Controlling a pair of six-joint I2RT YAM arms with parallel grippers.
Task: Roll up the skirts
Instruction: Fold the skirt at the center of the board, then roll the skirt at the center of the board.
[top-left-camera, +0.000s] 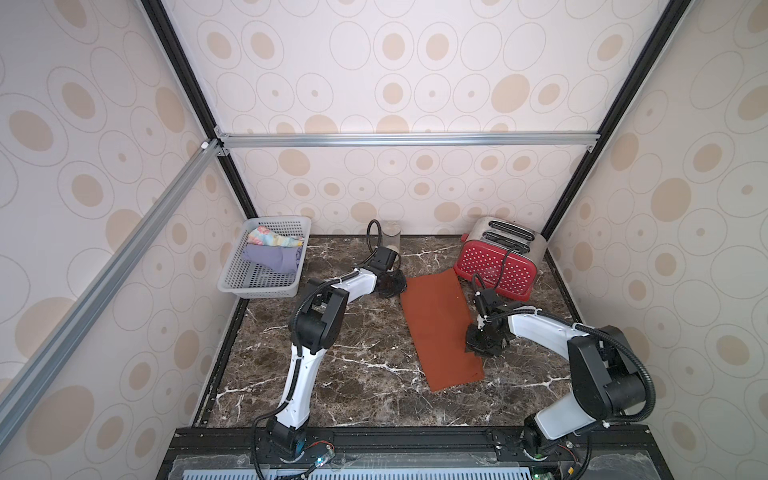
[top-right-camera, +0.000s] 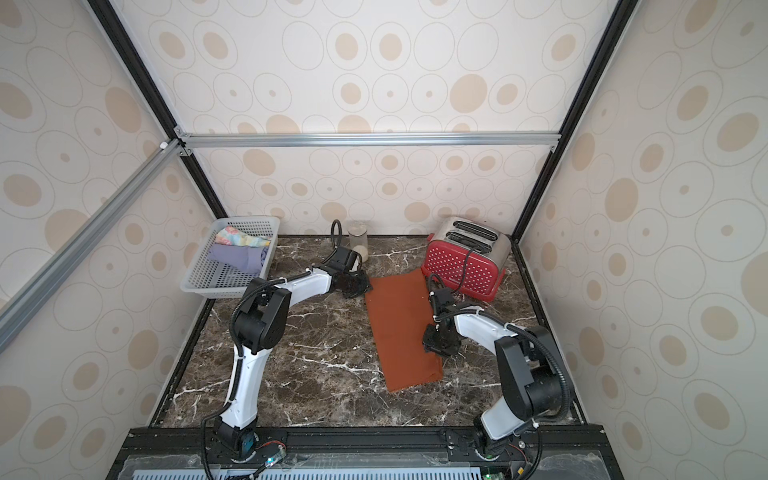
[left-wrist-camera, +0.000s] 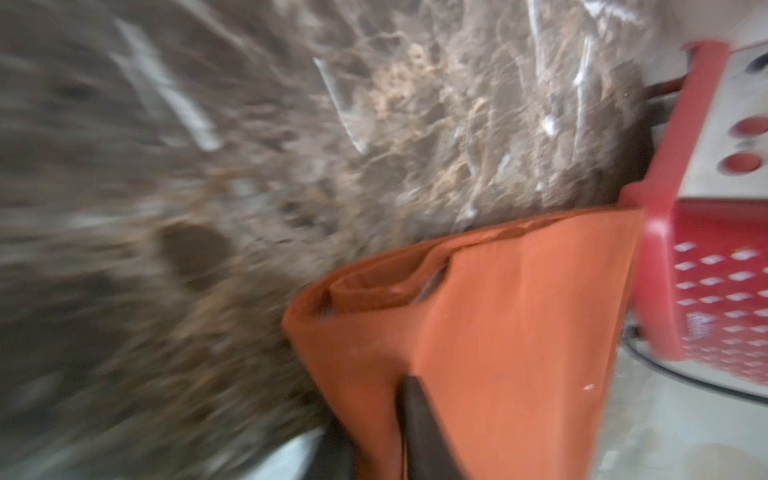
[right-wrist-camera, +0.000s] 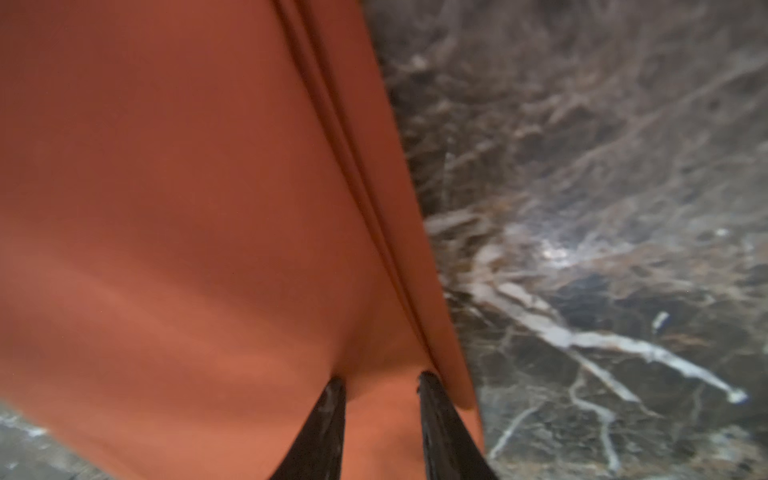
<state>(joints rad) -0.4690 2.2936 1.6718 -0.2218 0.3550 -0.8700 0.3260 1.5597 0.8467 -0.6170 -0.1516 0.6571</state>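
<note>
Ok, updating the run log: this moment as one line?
orange skirt: unrolled on table | left gripper: shut on its far corner | right gripper: jaws apart on its side edge | purple skirt, floral skirt: in basket

Both top views are bright and evenly lit from above. Shadows under the arms (top-left-camera: 299, 374) are soft and faint on the dark marble counter (top-left-camera: 374, 353), and the frame rails (top-left-camera: 395, 139) splay toward the picture edges. The left wrist view is heavily motion-blurred, and the counter smears into streaks. In it the rust-orange skirt (left-wrist-camera: 498, 332) and the toaster (left-wrist-camera: 706, 270) look soft. The right wrist view is more mildly blurred, with sheen on pale veins.
</note>
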